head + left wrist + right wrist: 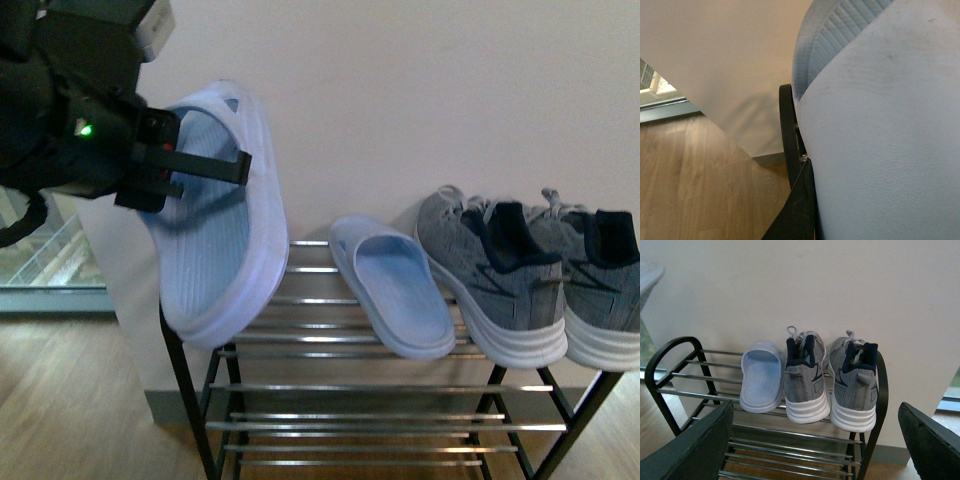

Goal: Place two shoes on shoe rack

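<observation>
My left hand [200, 165] is clamped on the strap of a pale blue rubber slide [225, 230], which hangs above the left end of the black metal rack with thin chrome bars [300, 325]. The slide's long axis runs almost straight up and down, sole side facing the wall, lower end just over the top shelf. Its twin, another pale blue slide [400, 290], lies flat on that shelf beside two grey knit sneakers with white soles [500, 275]. I judge the free bars lie directly below the hanging slide, so it must tip flat. My right hand [815, 450] stands wide, holding nothing, facing the rack.
</observation>
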